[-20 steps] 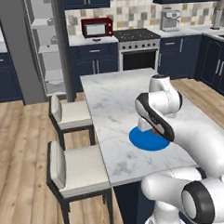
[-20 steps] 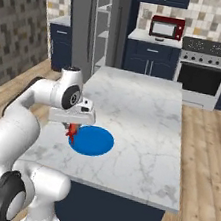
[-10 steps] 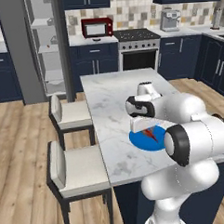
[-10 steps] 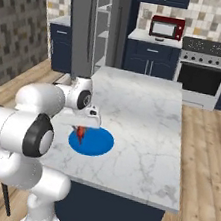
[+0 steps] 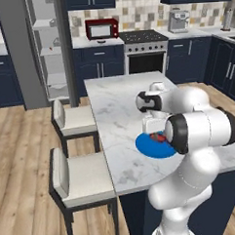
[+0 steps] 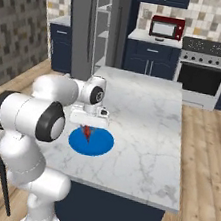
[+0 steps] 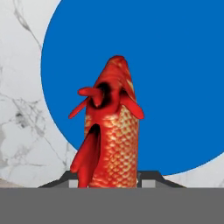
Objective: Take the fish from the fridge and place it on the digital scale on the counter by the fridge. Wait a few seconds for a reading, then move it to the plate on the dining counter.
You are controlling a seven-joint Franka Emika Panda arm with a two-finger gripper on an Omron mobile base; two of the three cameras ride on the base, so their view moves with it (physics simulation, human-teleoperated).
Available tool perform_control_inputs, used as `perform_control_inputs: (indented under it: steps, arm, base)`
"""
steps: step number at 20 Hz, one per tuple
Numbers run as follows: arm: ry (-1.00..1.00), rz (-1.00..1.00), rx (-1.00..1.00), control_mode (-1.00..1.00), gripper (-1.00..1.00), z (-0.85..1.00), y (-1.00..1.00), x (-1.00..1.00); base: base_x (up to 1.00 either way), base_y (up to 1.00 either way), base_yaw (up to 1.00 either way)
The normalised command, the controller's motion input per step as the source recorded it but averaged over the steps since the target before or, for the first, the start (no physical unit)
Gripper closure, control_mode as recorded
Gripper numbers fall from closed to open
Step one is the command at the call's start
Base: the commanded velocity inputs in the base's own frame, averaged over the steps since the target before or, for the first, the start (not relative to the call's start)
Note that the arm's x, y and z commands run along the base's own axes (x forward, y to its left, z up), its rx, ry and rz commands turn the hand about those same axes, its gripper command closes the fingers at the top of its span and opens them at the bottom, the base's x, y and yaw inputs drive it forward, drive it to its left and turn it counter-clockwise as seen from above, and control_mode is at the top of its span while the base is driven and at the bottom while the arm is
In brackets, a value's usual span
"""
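- Hand [image 6: 86, 127] was clamped on the fish [image 7: 111, 135], its two dark fingertips [image 7: 151, 179] pressed against the flanks of the scaled orange-red body at the bottom of the hand view.
- Fish was held roughly level under the hand directly above the plate [image 7: 175, 87]; whether its head touched the blue surface could not be told.
- Plate [image 6: 91, 141], flat, round and bright blue, lay on the near left part of the table [image 6: 146, 123] in the right base view, close to the near edge.
- From the left base view the same plate [image 5: 150, 148] showed on the near part of the table [image 5: 114, 105], left of centre, partly covered by the white arm, with the fish [image 5: 160, 136] a small red spot just above it under the hand [image 5: 157, 133].
- Arm folded back on itself, elbow raised and wrist pointing straight down over the plate.
- Fridge [image 5: 42, 50] stood at the far left with its interior open to view, pale shelves visible.
- Red microwave [image 5: 101, 29] sat on the far worktop just right of the fridge, and the stove [image 5: 144, 52] stood to its right.
- Two pale-cushioned stools [image 5: 73, 122] stood along the left side of the table.
- Coffee machine [image 5: 178, 21] stood on the far right worktop.
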Motion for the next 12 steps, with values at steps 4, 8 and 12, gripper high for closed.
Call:
perform_control_inputs:
  steps: [4,8,12]
  arm:
    - [0.0,0.0,0.09,-1.0,1.0,-0.23,0.0,0.04]
    - [-0.01,0.0,0.02,-1.0,1.0,-0.12,-0.02,0.52]
    - [-0.06,0.0,0.0,-1.0,1.0,-0.33,-0.04,0.45]
  base:
    - [0.0,0.0,0.0]
    - [0.0,0.0,0.0]
    - [0.0,0.0,0.0]
